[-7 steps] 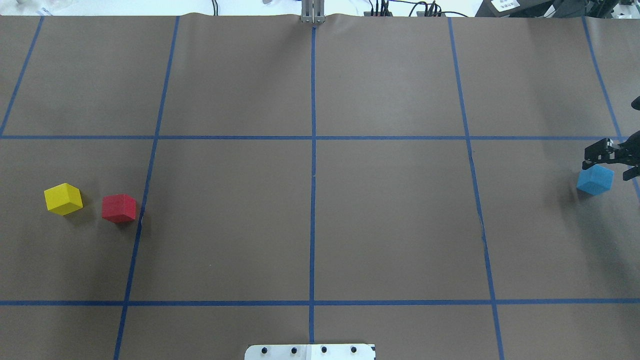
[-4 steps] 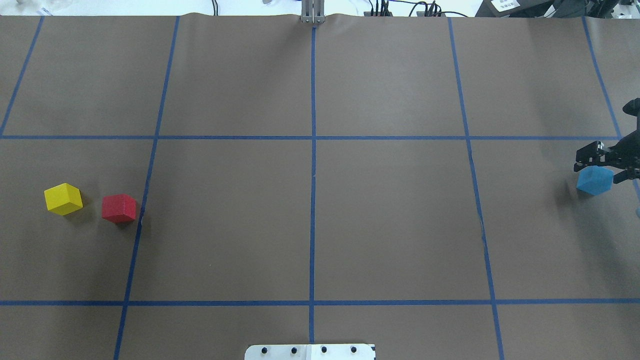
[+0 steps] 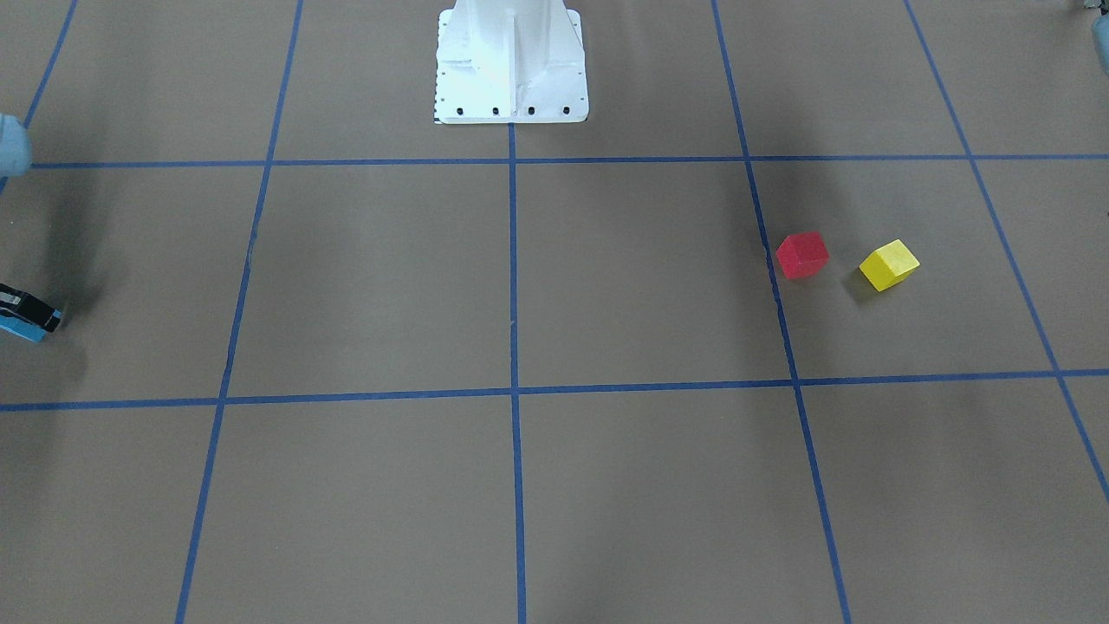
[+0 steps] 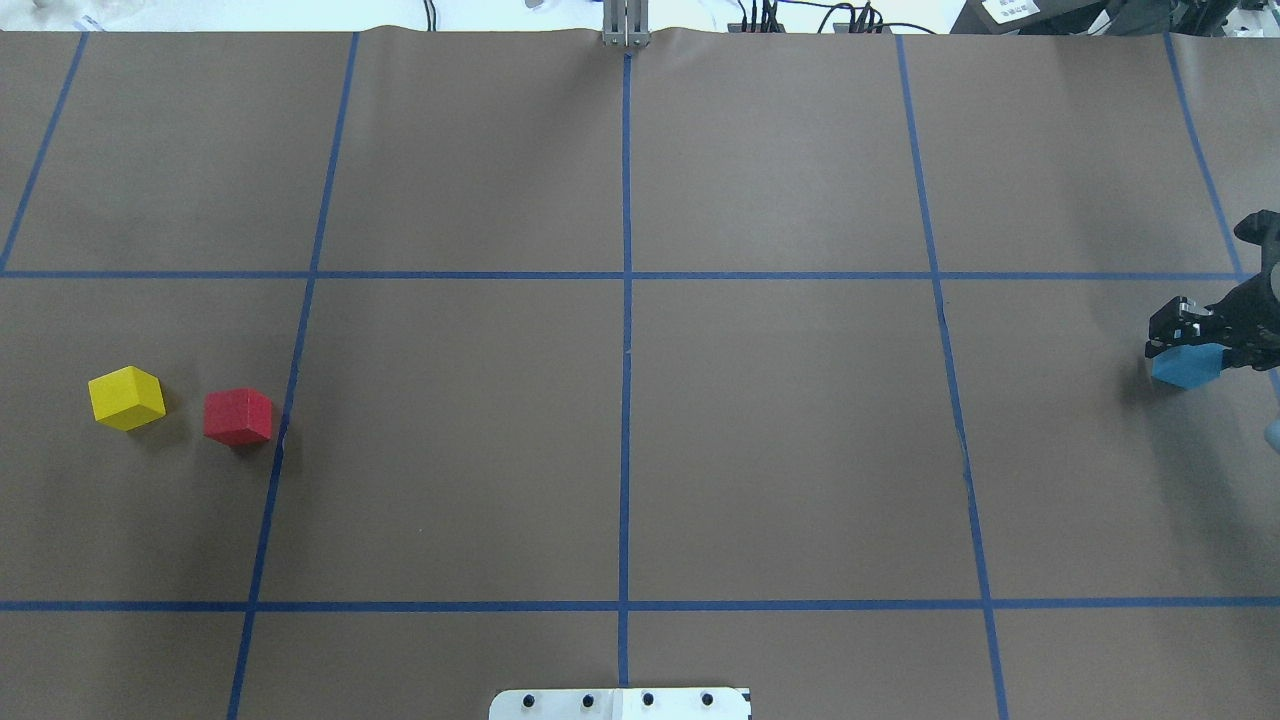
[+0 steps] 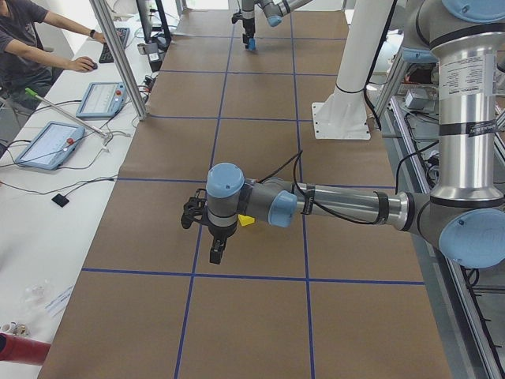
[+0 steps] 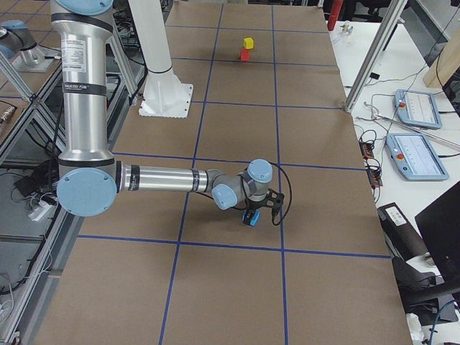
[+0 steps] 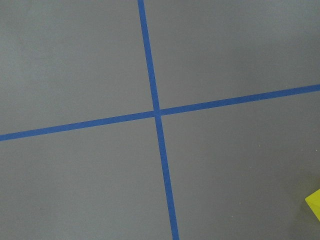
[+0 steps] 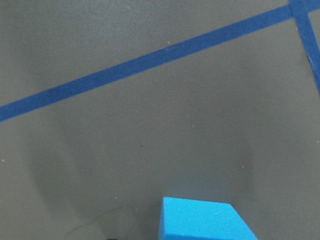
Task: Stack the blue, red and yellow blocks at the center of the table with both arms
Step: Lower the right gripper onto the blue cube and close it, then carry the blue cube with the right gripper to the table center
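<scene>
Hanging low over the counter [image 4: 780, 440], the left tool [image 5: 202, 237] is near the yellow block [image 4: 126, 397]; I cannot tell whether its fingers are spread. The red block [image 4: 238, 416] sits just beside the yellow one. Farthest off, the right tool [image 4: 1208, 345], spread, straddles the blue block [image 4: 1188, 368].

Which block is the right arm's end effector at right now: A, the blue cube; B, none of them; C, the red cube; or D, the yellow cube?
A: in the overhead view the right end effector sits at the blue cube, near the table's right edge.
</scene>
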### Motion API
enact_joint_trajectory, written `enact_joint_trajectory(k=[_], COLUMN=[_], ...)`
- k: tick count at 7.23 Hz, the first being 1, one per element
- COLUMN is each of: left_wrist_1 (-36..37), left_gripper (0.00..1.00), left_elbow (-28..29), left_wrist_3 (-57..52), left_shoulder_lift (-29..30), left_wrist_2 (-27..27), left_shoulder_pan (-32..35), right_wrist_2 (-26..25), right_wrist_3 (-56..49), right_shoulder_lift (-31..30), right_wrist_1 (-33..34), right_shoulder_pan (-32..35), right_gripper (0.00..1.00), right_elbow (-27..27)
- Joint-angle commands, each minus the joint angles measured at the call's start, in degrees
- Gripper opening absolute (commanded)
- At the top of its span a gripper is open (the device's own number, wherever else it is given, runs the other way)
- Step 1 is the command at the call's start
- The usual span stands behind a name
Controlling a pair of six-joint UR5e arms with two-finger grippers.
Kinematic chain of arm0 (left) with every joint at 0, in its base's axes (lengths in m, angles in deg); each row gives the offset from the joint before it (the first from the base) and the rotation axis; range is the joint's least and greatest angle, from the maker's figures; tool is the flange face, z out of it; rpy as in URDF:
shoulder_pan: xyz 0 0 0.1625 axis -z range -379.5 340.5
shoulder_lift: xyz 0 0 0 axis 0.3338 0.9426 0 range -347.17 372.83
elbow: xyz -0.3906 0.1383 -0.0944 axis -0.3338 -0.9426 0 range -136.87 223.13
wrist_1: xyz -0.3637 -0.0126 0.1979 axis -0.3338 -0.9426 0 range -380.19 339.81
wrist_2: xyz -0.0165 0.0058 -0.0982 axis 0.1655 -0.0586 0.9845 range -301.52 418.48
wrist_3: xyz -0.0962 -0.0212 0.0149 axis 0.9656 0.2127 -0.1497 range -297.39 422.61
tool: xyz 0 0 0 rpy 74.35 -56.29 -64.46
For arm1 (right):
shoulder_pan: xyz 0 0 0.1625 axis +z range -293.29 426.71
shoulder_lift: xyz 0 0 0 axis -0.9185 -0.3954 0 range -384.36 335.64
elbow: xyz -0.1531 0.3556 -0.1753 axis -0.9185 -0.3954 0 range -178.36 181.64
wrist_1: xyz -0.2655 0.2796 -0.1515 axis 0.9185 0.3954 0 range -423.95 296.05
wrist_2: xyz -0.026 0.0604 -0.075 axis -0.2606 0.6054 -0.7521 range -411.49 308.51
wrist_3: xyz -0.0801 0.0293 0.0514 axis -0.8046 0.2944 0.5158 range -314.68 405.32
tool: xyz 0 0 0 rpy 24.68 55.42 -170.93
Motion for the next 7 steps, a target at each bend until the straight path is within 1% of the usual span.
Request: enact_joint_trajectory(k=[1, 2, 3, 4, 5, 6, 7], left_wrist_1=[0.0, 0.0, 0.0, 0.0, 0.0, -0.35, -2.96], left_gripper=[1.0, 1.0, 1.0, 1.0, 1.0, 1.0, 1.0], left_elbow=[-0.03, -0.38, -1.51, -2.22, -2.84, -2.67, -2.84], left_wrist_3=[0.0, 0.0, -0.09, -0.17, -0.09, -0.26, 0.0], left_shoulder_lift=[0.0, -0.26, -1.13, -1.4, -1.32, -1.32, -2.97], left_wrist_2=[0.0, 0.0, 0.0, 0.09, 3.22, 7.51, 7.64], left_shoulder_pan=[0.09, 0.09, 0.09, 0.0, -0.35, -0.44, -0.44], right_wrist_2=[0.8, 0.81, 0.63, 0.28, -1.11, -4.78, -11.08], right_wrist_3=[0.14, 0.15, 3.28, 10.01, 16.52, 21.89, 24.38], right_shoulder_lift=[1.54, 3.72, 7.48, 9.35, 13.28, 17.41, 25.11], right_wrist_1=[1.94, 7.52, 13.15, 14.07, 13.99, 13.99, 14.34], right_shoulder_pan=[0.3, 0.39, -0.39, -3.88, -7.65, -13.61, -23.41], right_gripper=[0.0, 0.0, 0.0, 0.0, 0.0, 0.0, 0.0], right_elbow=[2.45, 5.68, 9.2, 13.5, 14.93, 16.42, 14.44])
